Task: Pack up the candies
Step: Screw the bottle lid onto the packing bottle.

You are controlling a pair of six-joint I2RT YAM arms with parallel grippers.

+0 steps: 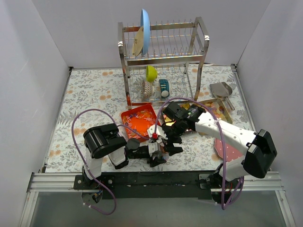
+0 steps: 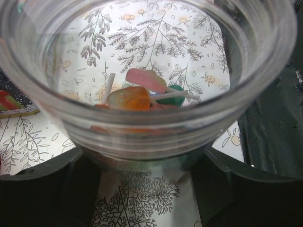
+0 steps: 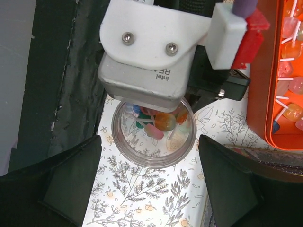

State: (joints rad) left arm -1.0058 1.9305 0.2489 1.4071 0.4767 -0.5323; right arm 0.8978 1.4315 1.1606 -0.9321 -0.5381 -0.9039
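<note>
A small clear glass (image 2: 151, 127) sits between my left gripper's (image 2: 147, 176) dark fingers (image 2: 42, 189), which are shut on its lower part. Inside lie a few candies (image 2: 137, 94): pink, orange and green lumps with white sticks. In the right wrist view the glass (image 3: 154, 151) stands on the floral mat, half under the left wrist camera, with candies (image 3: 163, 120) in it. My right gripper (image 3: 149, 187) hangs over it, open and empty. More candies (image 3: 289, 90) lie in a red tray (image 3: 259, 94) beside it. From above, both grippers meet near the front: left (image 1: 158, 151), right (image 1: 171, 142).
The red tray (image 1: 128, 116) lies just behind the grippers. A metal tray (image 1: 226, 105) with more candies and a metal scoop (image 1: 221, 89) are at the right. A pink plate (image 1: 228, 152) lies under the right arm. A dish rack (image 1: 163, 61) stands at the back.
</note>
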